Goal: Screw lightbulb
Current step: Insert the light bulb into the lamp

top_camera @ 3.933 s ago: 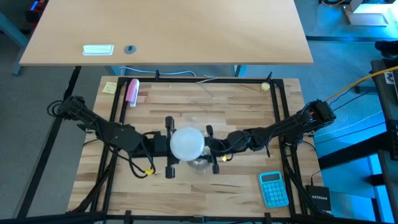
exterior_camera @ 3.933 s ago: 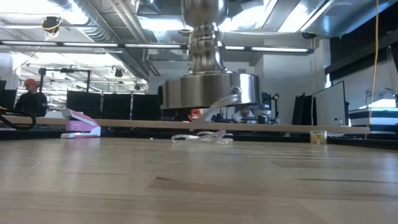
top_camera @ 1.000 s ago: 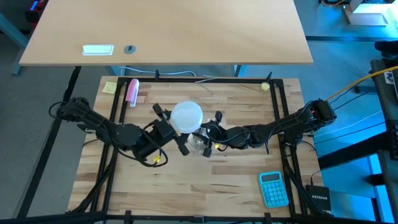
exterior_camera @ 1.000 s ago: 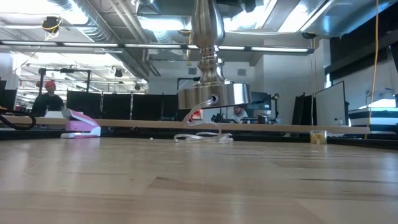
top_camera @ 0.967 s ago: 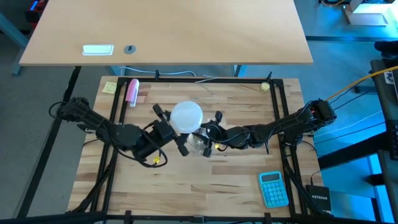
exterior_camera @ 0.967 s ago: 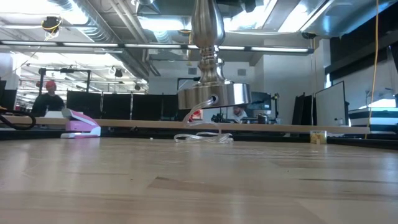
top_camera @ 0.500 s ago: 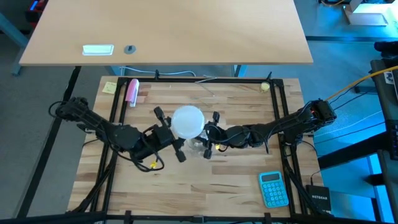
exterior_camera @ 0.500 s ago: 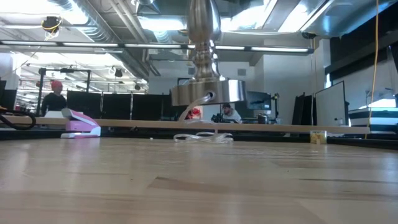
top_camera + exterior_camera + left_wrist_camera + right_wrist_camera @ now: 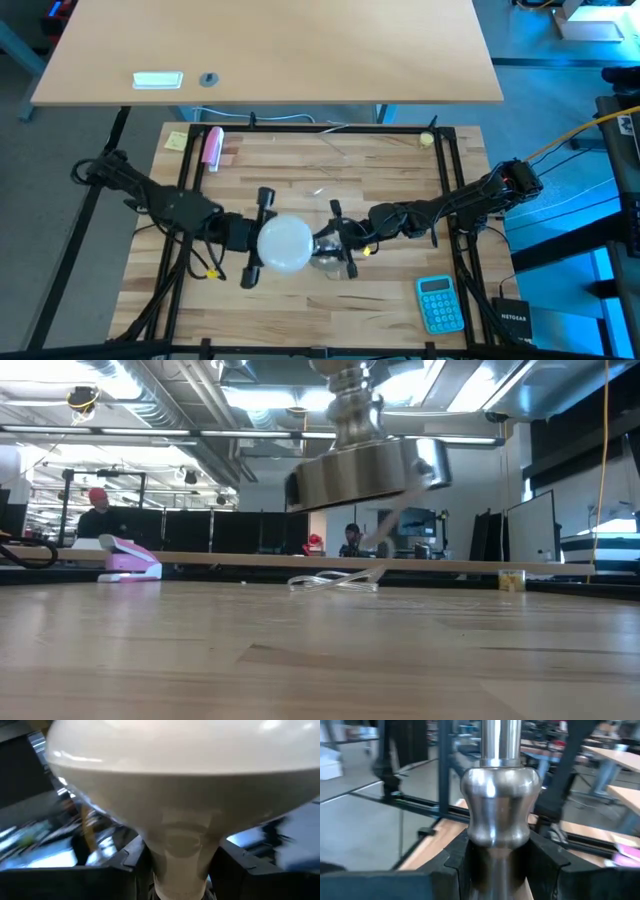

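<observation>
White frosted glass fills my left claw [image 9: 180,870]: its fingers pinch the lightbulb [image 9: 284,245] by the narrow neck, globe upward, screw base down, long axis upright. Just beside it, my right claw [image 9: 500,857] is clamped on the silver lamp stand [image 9: 362,465], hoisted off the surface [image 9: 320,660] mid-table and slightly tilted. Whether the base already sits in the socket, I can't tell.

Room looked like a big open lab: exposed ducts and pipes [image 9: 190,445] on the ceiling with bright strip lights [image 9: 260,398], and rows of dark monitors [image 9: 190,530] at the back. A person [image 9: 97,510] in a red cap sat at the far left. Grey floor [image 9: 60,250], plus a plain light-wood desk [image 9: 300,50] just behind the butcher-block table [image 9: 330,300].
</observation>
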Robot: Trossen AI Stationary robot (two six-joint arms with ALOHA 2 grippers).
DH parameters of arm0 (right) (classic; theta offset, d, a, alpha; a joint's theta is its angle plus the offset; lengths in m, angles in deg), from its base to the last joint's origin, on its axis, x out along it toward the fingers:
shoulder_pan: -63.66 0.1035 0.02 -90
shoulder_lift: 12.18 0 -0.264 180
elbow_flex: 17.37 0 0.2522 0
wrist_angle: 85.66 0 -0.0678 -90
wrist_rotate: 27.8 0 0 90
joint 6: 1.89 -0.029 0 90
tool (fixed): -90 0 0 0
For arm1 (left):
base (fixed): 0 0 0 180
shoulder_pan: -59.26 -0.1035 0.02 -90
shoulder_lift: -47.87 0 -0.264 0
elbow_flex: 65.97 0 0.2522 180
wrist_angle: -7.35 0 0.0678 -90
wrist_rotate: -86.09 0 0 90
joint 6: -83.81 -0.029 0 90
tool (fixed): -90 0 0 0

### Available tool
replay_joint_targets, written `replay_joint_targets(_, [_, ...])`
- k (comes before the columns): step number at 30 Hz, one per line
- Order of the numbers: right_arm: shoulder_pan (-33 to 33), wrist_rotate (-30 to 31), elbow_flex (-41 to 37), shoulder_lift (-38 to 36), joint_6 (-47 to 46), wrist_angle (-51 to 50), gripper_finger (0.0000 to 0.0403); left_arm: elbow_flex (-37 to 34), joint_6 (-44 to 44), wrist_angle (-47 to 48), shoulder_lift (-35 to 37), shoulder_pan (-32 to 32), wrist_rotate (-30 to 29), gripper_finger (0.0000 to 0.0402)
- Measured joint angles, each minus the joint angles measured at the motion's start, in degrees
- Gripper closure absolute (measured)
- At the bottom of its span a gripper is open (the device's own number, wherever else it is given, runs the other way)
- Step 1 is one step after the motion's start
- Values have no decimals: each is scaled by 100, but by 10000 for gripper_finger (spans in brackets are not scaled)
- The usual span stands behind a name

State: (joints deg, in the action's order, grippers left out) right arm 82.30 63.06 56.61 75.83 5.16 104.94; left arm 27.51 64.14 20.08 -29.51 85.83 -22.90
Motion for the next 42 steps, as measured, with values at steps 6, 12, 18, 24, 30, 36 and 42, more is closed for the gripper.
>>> replay_joint_targets(6, [0,-244,0,0,113,-13,265,0,-698,201,24,-722,2463,265])
replay_joint_targets(12, [0,-144,0,-11,-8,-195,265,-7,-564,292,24,-1222,3296,265])
replay_joint_targets(18, [35,349,17,-32,6,-127,265,-17,-517,165,35,-1214,2844,166])
replay_joint_targets(24, [35,1053,24,-37,45,-112,265,-22,-212,482,172,-761,1090,101])
replay_joint_targets(30, [24,1933,28,-37,102,-103,265,-24,406,901,337,-16,-1244,95])
replay_joint_targets(36, [-101,2975,28,-35,234,-111,265,-24,770,859,245,860,-4375,106])
replay_joint_targets(42, [-329,3392,28,-31,216,-115,265,-24,1307,769,105,1051,-4560,112])
